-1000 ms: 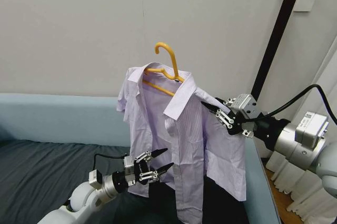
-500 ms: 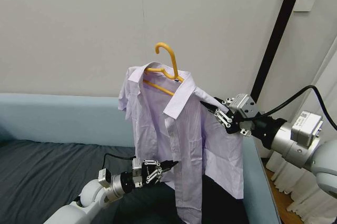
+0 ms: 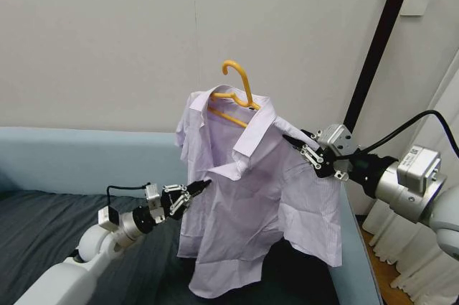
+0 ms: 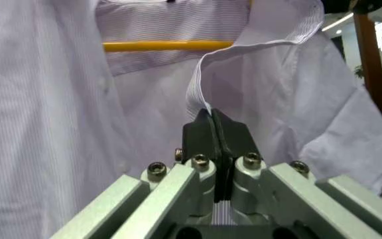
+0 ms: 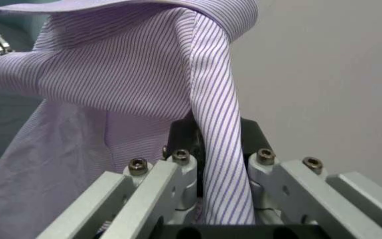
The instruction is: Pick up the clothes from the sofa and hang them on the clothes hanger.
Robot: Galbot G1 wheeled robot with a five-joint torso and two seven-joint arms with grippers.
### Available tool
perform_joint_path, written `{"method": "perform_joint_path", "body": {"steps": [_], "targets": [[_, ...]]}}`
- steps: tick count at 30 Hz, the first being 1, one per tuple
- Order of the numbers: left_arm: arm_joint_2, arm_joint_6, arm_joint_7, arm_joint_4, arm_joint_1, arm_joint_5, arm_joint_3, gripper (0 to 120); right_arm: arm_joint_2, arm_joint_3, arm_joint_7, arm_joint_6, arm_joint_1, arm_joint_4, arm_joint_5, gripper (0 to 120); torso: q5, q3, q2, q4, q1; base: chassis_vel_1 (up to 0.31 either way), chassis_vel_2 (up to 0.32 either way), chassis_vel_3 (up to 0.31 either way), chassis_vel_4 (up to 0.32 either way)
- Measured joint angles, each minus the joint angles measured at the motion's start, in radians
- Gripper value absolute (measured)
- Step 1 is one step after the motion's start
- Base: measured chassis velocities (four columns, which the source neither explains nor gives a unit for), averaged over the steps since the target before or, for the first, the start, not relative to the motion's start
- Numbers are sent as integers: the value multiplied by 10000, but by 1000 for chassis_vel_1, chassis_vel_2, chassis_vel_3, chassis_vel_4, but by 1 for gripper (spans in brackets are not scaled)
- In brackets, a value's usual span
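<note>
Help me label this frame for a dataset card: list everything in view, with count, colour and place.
shirt: one, lilac pinstripe, draped on the hanger, held above the sofa
hanger: one, yellow, through the shirt's collar, hook upward
sofa: one, pale blue back with dark seat, below and behind the shirt
wall: one, white, behind everything
pole: one, dark, slanting at the right
left gripper: one, silver and black, shut on the shirt's front edge
right gripper: one, silver and black, shut on the shirt near its shoulder
</note>
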Motion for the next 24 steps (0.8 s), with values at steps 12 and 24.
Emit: {"method": "perform_joint_path", "body": {"steps": [12, 24], "targets": [[-432, -283, -104, 196, 806, 1110, -66, 0, -25, 149, 760, -573, 981, 619, 4305, 8, -1, 0, 0, 1, -1, 0, 0, 0, 0], [-496, -319, 45, -298, 1295, 1392, 101, 0, -16, 124, 971, 242, 859, 714, 4833, 8, 1, 0, 0, 1, -1, 0, 0, 0, 0]]}}
